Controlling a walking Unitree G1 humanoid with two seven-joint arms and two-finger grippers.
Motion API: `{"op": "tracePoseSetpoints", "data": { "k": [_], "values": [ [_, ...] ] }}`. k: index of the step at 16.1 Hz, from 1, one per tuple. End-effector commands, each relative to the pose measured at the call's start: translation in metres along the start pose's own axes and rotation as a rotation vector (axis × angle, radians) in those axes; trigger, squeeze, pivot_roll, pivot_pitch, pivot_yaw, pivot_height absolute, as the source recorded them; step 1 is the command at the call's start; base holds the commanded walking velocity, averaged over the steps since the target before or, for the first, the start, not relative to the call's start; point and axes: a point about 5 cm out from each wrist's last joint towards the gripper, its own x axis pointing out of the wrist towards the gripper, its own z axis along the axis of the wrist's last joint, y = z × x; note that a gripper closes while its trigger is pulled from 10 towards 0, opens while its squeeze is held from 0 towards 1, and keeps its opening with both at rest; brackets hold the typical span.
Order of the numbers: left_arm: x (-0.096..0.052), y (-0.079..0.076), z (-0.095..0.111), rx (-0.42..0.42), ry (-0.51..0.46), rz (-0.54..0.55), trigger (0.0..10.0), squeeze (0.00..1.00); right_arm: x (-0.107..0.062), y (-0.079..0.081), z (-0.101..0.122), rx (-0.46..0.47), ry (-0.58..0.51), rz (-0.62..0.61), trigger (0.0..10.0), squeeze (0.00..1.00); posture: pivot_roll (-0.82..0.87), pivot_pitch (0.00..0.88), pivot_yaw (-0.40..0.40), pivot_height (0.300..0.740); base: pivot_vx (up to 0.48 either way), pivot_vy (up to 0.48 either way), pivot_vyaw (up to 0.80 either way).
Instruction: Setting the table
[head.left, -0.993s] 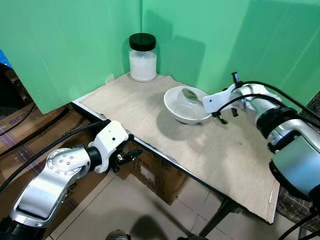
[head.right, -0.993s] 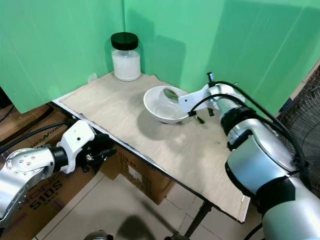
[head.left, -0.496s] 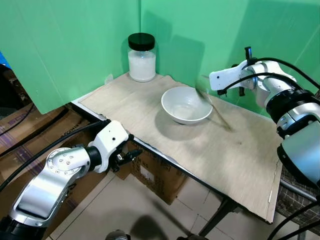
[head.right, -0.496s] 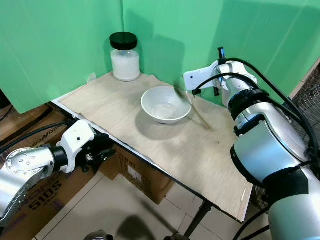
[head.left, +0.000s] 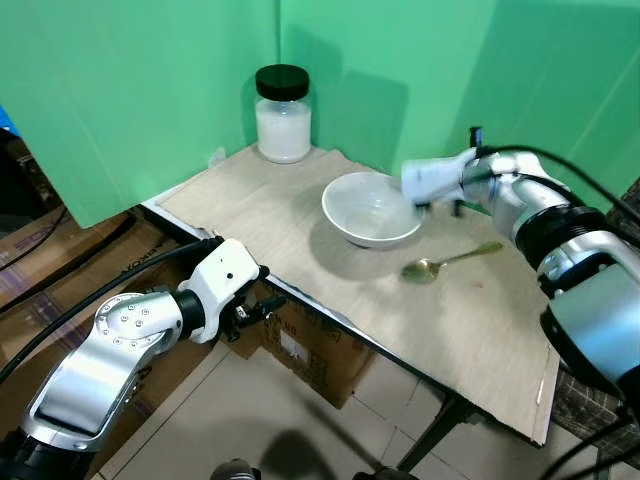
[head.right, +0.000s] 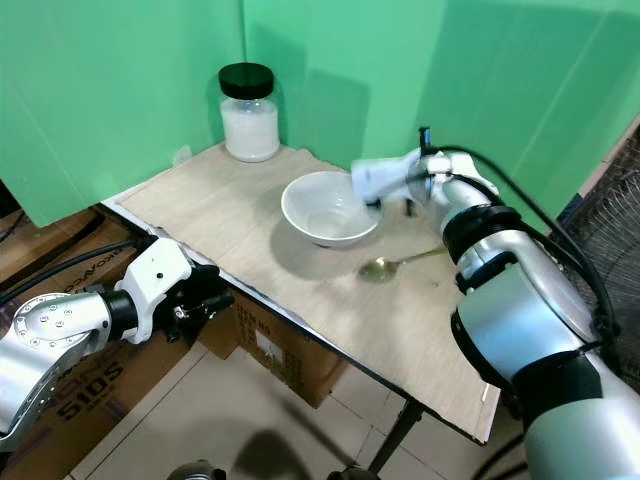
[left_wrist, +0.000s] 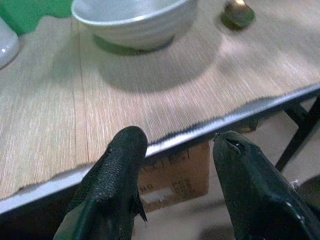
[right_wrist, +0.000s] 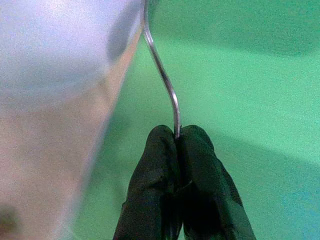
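Green screens close in the far corner of a pale wooden table (head.left: 250, 205), with cardboard boxes (head.left: 310, 352) on the floor under its near edge.

The spoon (head.left: 455, 258) lies flat on the table, free of both grippers, just beside the white bowl (head.left: 362, 236) on the side away from the jar's corner. Its long axis runs at a clear slant to the near edge. The scoop end points toward our left and a little toward that edge, and the handle trails off to our right, slightly toward the back screen.

The bowl stands upright and looks empty, about midway between the near edge and the back. Our right gripper (right_wrist: 176, 132) hovers at the bowl's right rim. Its fingers (right_wrist: 155, 165) are pressed together, and a thin curved grey line rises from where they meet. We cannot tell what that line is.

We judge the step in hand to be laying the spoon beside the bowl, and it looks essentially done. The next move would call for drawing the right arm clear without nudging the rim, then perhaps squaring the spoon to the bowl.

A black-lidded jar (head.left: 284, 113) of white contents stands in the far corner. Our left gripper (left_wrist: 175, 142) hangs just off the near edge, its fingers spread and holding nothing.
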Motion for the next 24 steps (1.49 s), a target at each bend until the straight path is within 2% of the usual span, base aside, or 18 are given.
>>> {"op": "tracePoseSetpoints", "data": {
  "k": [1, 2, 3, 4, 5, 7, 9, 10, 11, 12, 13, 14, 16, 17, 19, 20, 21, 24],
  "values": [
    [-0.001, 0.006, 0.006, 0.001, -0.039, 0.052, 10.0, 0.0, -0.005, -0.014, 0.018, 0.335, -0.185, -0.023, 0.0, 0.0, 0.12, 0.0, -0.06, 0.74, 0.0, 0.0, 0.0],
    [0.0, 0.006, 0.007, -0.002, -0.05, 0.063, 10.0, 0.0, -0.006, -0.015, 0.021, 0.412, -0.226, -0.017, 0.0, 0.0, 0.12, 0.0, -0.06, 0.74, 0.0, 0.0, 0.0],
    [0.002, 0.01, 0.016, -0.012, -0.109, 0.124, 10.0, 0.0, -0.01, -0.019, 0.03, 0.679, -0.382, -0.017, 0.0, 0.0, 0.12, 0.0, -0.063, 0.74, 0.0, 0.0, 0.0],
    [0.004, 0.014, 0.024, -0.025, -0.16, 0.193, 10.0, 0.0, -0.016, -0.019, 0.033, 0.858, -0.511, -0.036, 0.0, 0.0, 0.12, 0.0, -0.062, 0.74, 0.0, 0.0, 0.0],
    [0.005, 0.016, 0.029, -0.032, -0.195, 0.241, 10.0, 0.0, -0.025, -0.014, 0.033, 0.986, -0.607, -0.048, 0.0, 0.0, 0.12, 0.0, -0.057, 0.74, 0.0, 0.0, 0.0],
    [0.006, 0.021, 0.038, -0.071, -0.256, 0.366, 10.0, 0.0, -0.046, -0.001, 0.026, 1.182, -0.723, -0.081, 0.0, 0.0, 0.12, 0.0, -0.048, 0.74, 0.0, 0.0, 0.0],
    [0.002, 0.015, 0.048, -0.162, -0.337, 0.448, 10.0, 0.0, -0.08, 0.03, 0.021, 1.315, -0.741, -0.142, 0.0, 0.0, 0.12, 0.0, -0.043, 0.74, 0.0, 0.0, 0.0],
    [-0.002, 0.01, 0.049, -0.217, -0.359, 0.492, 10.0, 0.0, -0.099, 0.052, 0.024, 1.324, -0.73, -0.154, 9.6, 0.0, 0.12, 0.0, -0.044, 0.74, 0.0, 0.0, 0.0],
    [-0.004, 0.009, 0.049, -0.229, -0.363, 0.505, 10.0, 0.0, -0.104, 0.058, 0.025, 1.313, -0.721, -0.157, 9.6, 0.0, 0.12, 0.0, -0.044, 0.74, 0.0, 0.0, 0.0],
    [-0.006, 0.005, 0.04, -0.236, -0.325, 0.552, 10.0, 0.0, -0.114, 0.073, 0.021, 1.363, -0.657, -0.234, 10.0, 0.0, 0.11, 0.0, -0.038, 0.74, 0.0, 0.0, 0.0],
    [-0.007, 0.005, 0.035, -0.24, -0.294, 0.572, 10.0, 0.0, -0.117, 0.079, 0.018, 1.404, -0.625, -0.259, 10.0, 0.0, 0.11, 0.0, -0.038, 0.74, 0.0, 0.0, 0.0],
    [-0.003, 0.011, 0.031, -0.2, -0.256, 0.619, 10.0, 0.0, -0.12, 0.091, 0.015, 1.435, -0.564, -0.314, 10.0, 0.0, 0.11, 0.0, -0.035, 0.74, 0.0, 0.0, -0.8],
    [0.001, 0.015, 0.039, -0.204, -0.293, 0.624, 10.0, 0.0, -0.121, 0.085, 0.018, 1.448, -0.558, -0.373, 10.0, 0.0, 0.12, 0.0, -0.031, 0.74, 0.0, 0.0, -0.8],
    [0.002, 0.012, 0.042, -0.188, -0.294, 0.608, 10.0, 0.0, -0.124, 0.083, 0.021, 1.448, -0.546, -0.386, 10.0, 0.0, 0.12, 0.0, -0.032, 0.74, 0.0, 0.0, -0.8],
    [0.003, 0.008, 0.04, -0.225, -0.285, 0.619, 10.0, 0.0, -0.122, 0.084, 0.026, 1.426, -0.499, -0.397, 10.0, 0.0, 0.12, 0.0, -0.044, 0.74, 0.0, 0.0, -0.8],
    [0.005, 0.009, 0.04, -0.219, -0.275, 0.626, 10.0, 0.0, -0.122, 0.082, 0.026, 1.323, -0.476, -0.42, 10.0, 0.0, 0.12, 0.0, -0.041, 0.74, 0.0, 0.0, -0.8],
    [0.008, 0.007, 0.042, -0.202, -0.276, 0.606, 10.0, 0.0, -0.122, 0.081, 0.025, 1.367, -0.451, -0.44, 10.0, 0.0, 0.12, 0.0, -0.042, 0.74, 0.0, 0.0, -0.8],
    [0.009, 0.003, 0.037, -0.244, -0.286, 0.569, 10.0, 0.0, -0.123, 0.085, 0.022, 1.458, -0.429, -0.435, 10.0, 0.0, 0.1, 0.0, -0.025, 0.74, 0.0, 0.0, -0.8]
  ]
}}
